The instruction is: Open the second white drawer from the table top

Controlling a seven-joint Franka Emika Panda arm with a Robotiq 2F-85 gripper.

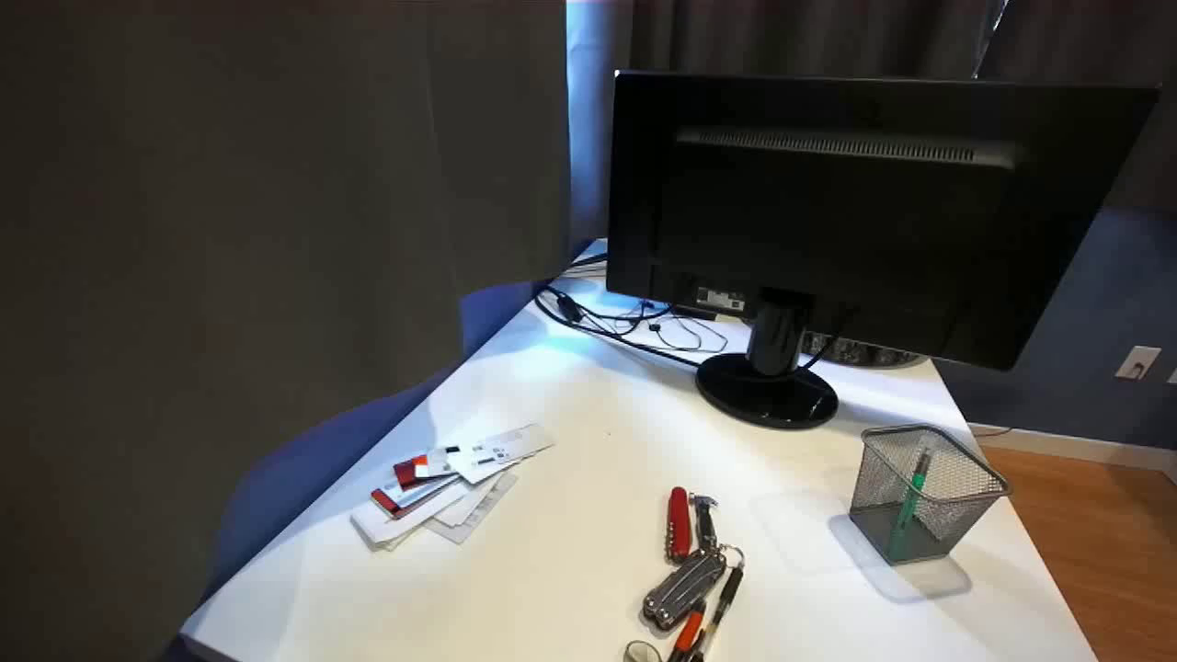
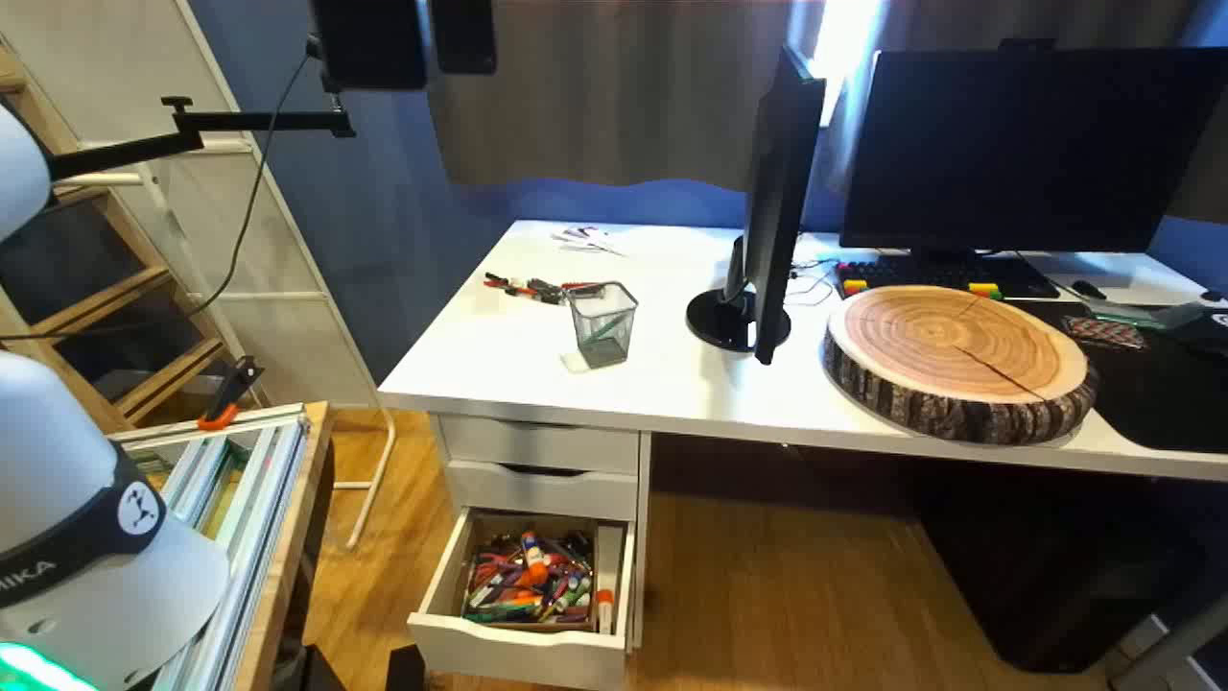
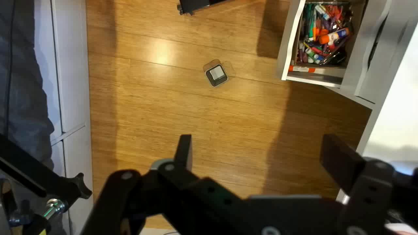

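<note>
Here: second drawer (image 2: pixel 547 494), white, under the table (image 2: pixel 480 355), between top drawer (image 2: pixel 542 444) and third drawer (image 2: pixel 523 657), the latter pulled out and holding pens (image 2: pixel 528 590). Jaws: black, spread wide, the floor (image 3: pixel 235 130) showing between them in the wrist view. On the table: mesh cup (image 1: pixel 952 510) with green pen (image 1: pixel 908 510), red pocketknife (image 1: pixel 679 524), multitool (image 1: pixel 685 588), papers (image 1: pixel 451 501), two black monitors (image 2: pixel 787 202) and, near the edge, a round wood slice (image 2: pixel 959 355).

On one white bench (image 2: pixel 460 355), two monitors (image 2: pixel 1031 149), one keyboard (image 2: pixel 921 273), one wood slab (image 2: pixel 959 345), one mesh cup (image 1: pixel 965 519), one green pen (image 1: pixel 908 507) and one red pocketknife (image 1: pixel 679 524) can be counted; beneath it, three white drawers (image 2: pixel 542 491) and, beside it, one robot arm (image 2: pixel 58 441) are seen.
</note>
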